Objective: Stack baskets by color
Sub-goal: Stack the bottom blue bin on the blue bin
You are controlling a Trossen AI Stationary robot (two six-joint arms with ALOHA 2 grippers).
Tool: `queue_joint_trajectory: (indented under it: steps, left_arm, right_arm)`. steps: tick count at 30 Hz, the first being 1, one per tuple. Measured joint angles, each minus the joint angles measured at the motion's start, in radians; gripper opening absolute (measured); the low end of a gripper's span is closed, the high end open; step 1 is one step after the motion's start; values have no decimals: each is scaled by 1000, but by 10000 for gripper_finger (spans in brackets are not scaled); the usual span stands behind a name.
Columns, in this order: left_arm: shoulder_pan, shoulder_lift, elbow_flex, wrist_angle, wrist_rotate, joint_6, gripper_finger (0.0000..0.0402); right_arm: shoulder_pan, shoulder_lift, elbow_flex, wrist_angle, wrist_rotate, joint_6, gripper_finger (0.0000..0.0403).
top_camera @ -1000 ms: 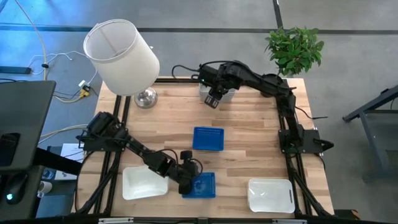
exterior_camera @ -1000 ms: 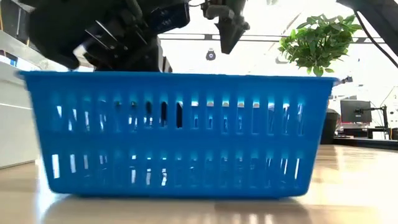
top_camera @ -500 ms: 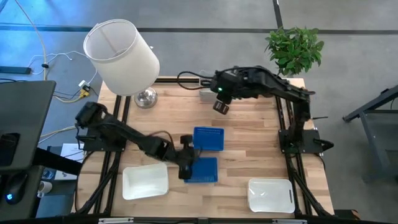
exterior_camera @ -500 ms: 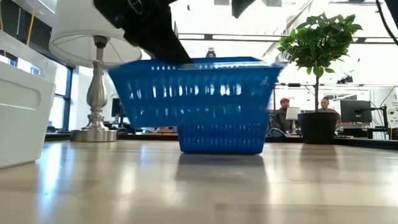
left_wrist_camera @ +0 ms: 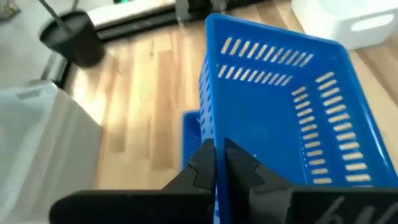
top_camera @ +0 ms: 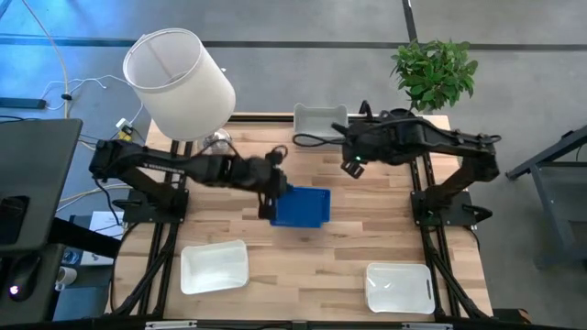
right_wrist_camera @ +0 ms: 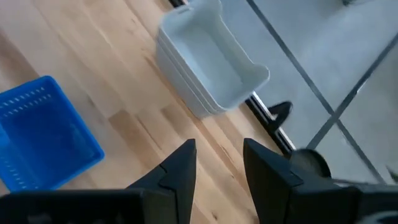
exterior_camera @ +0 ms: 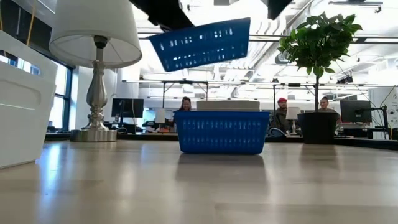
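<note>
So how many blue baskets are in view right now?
2. One blue basket hangs in the air, gripped by the left pincer. The other sits mid-table right beneath it. A third could be nested out of sight.

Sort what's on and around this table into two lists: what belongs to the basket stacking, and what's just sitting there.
Part of the job:
- held blue basket, gripped by the left end effector
- blue basket on the table
- white baskets: far edge, near left, near right
- right end effector, open and empty

Just lying about:
- lamp
- potted plant
</note>
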Motion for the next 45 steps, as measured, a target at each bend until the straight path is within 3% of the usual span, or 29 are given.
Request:
queue_joint_trajectory:
  steps: [9, 18, 28, 45]
  left_arm:
    - [134, 49, 45, 8, 177, 8, 0]
    - [168, 151, 46, 34, 239, 5, 0]
    - [193, 237, 56, 71, 298, -3, 0]
    - [198, 346, 57, 108, 300, -11, 0]
  right_arm:
    - [41, -151, -243, 26, -70, 176, 119]
    - [108, -209, -419, 49, -124, 292, 119]
    - [161, -208, -468, 126, -159, 302, 119]
    - [164, -208, -468, 131, -210, 302, 119]
